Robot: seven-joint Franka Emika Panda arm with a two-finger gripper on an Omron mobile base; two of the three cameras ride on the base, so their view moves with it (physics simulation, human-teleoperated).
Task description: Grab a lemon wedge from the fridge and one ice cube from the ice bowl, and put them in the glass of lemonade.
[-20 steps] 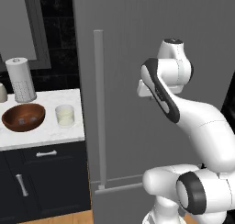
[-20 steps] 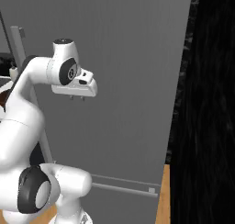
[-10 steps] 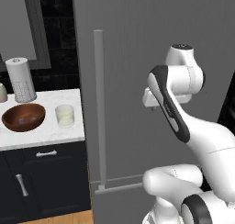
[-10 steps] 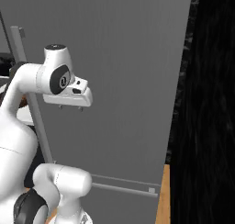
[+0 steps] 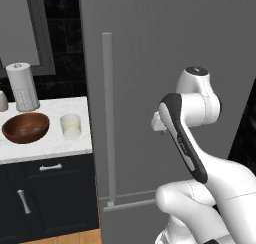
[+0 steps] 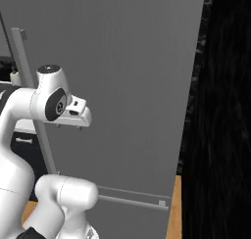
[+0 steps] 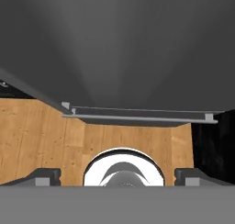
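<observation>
fridge door shut, gripper spread and pointing down

the white two-finger gripper hangs in front of the tall plain grey fridge, looking straight down the door face to the wooden floor. its two dark fingertips sit at the far left and far right of the hand view, spread wide with nothing between them.

against the picture of a second ago, the arm has sunk: the elbow and the hand have both dropped lower, the hand still hanging downward close to the door. half a second ago it was partway through that drop. in the right base view the hand sits lower and nearer the robot's body than before. the fingers have also parted over this stretch.

what this means for the task, as a judgement: nothing has been fetched yet. the fridge door is closed, so the lemon wedge cannot be seen. the long vertical grey bar handle stands untouched, well to the left of the hand, and opening it looks like the next step.

on the white marble counter, near its right edge, stands the short clear glass of lemonade, just beside the wide reddish-brown wooden ice bowl. both stand as they did a second ago.
</observation>
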